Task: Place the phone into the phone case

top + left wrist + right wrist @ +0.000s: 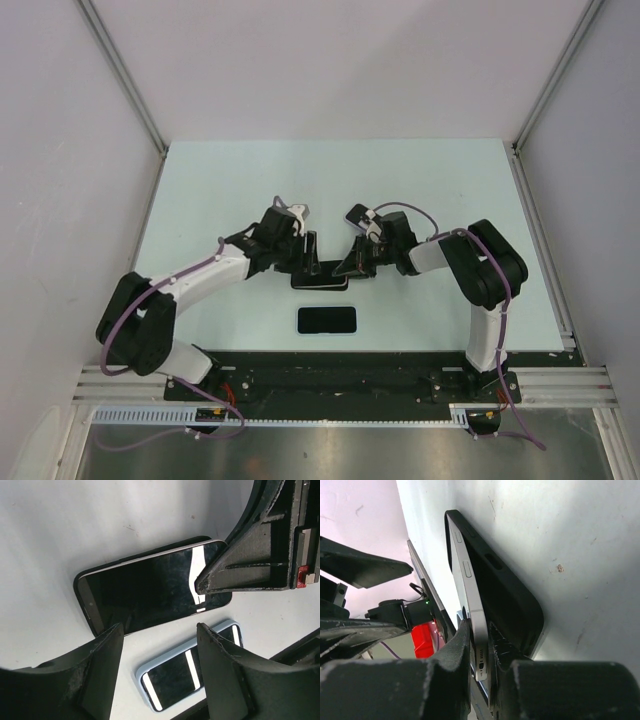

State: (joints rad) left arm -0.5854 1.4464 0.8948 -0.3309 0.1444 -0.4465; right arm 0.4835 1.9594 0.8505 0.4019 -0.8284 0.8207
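1. Top view: a pale mint table (200, 200) stands between plain white walls (330, 70), with aluminium posts (120, 75) at the corners and a black rail (340, 375) along the near edge. Both arms reach inward and meet mid-table over the phone (320, 281). The left gripper (306, 262) is at the phone's left end and the right gripper (352, 265) at its right. A second phone (327, 320), dark with a pale rim, lies flat nearer the arm bases, apart from both grippers.

2. Left wrist view: the phone lies screen up on the scuffed white surface, with the rim of a black case (79, 587) showing around its left end. The left gripper's fingers (95, 680) stand wide apart at the near long side and hold nothing. One finger of the right gripper bears on the phone's right end. The second phone, rimmed in pale blue, lies just beside the first.

3. Right wrist view: the right gripper is narrow, pinching the near end of the phone. The phone's silver edge, side buttons showing, tilts out of the case. Its far end is tucked under the case's rim and its near end is lifted clear. The table here is white, flecked with specks and fine scratches.
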